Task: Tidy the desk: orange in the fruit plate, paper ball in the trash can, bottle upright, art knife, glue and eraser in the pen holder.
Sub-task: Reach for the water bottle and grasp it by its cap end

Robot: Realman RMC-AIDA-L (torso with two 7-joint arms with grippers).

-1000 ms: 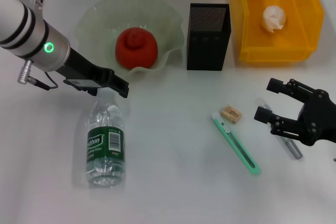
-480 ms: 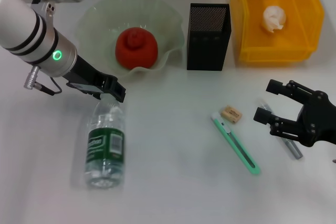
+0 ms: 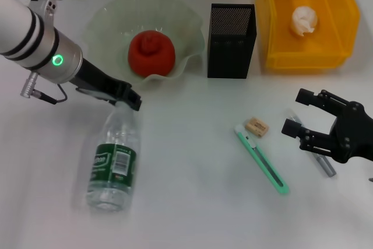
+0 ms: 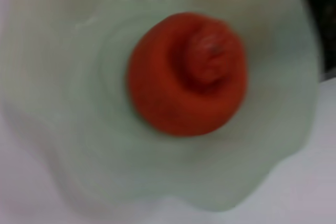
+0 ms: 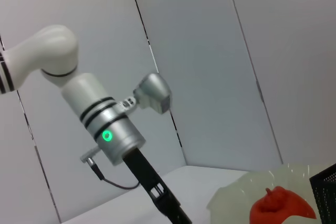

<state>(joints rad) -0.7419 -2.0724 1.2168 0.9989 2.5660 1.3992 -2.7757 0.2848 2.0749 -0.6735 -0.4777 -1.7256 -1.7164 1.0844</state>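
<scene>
Head view first: the left gripper (image 3: 129, 98) is down at the cap end of the water bottle (image 3: 113, 162), and that bottle has swung since a second ago, its base now kicked out toward the robot's left while the neck stays pinned at the fingertips. Whether those fingers are clamped on the cap or just nudging it, I cannot tell from here. The bottle lies on its side on the desk, and swinging it round flat is the step in hand. Elsewhere, the orange (image 3: 151, 52) sits in the fruit plate (image 3: 105, 18) and the paper ball (image 3: 303, 20) is in the yellow trash bin (image 3: 274, 33): both done, by the look of it. The right gripper (image 3: 303, 115) hangs spread wide over the glue stick (image 3: 323, 164), unmoved. Green art knife (image 3: 262, 161) and eraser (image 3: 256, 126) wait beside it, the pen holder (image 3: 231, 40) not yet filled.
</scene>
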